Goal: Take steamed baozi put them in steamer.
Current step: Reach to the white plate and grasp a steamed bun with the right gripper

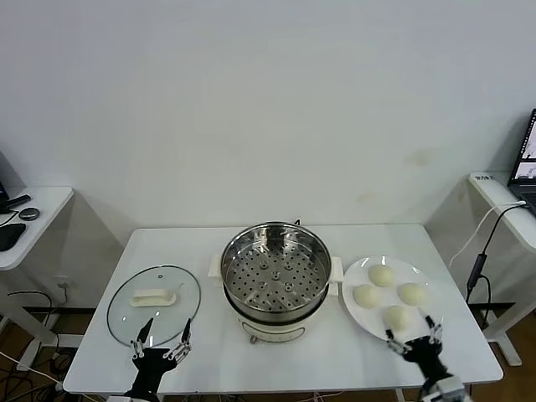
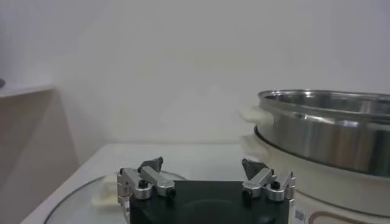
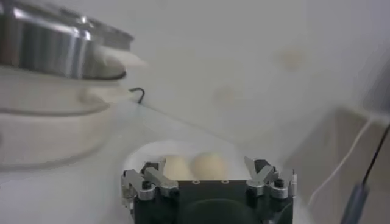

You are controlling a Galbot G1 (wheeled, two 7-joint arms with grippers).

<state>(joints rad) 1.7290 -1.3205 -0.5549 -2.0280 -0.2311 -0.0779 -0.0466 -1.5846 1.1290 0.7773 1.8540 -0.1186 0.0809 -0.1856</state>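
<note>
Steamer (image 1: 275, 280): counter centre, tray empty, lid (image 1: 154, 303) set off toward the left edge. Buns (image 1: 389, 295): four, on plate (image 1: 355, 315) toward the right edge; none moved yet. Left hand (image 1: 161, 339) and right hand (image 1: 413, 336): front edge, open, empty.

Steamer (image 1: 275, 280) shiny perforated steel; lid (image 1: 154, 304) clear glass; baozi (image 1: 382, 275) smooth, seemingly matt

4 baozi (image 1: 381, 275), 1 steamer (image 1: 275, 276), 1 plate (image 1: 356, 314), 1 glass lid (image 1: 154, 304), 2 grippers (image 1: 163, 333)
</note>
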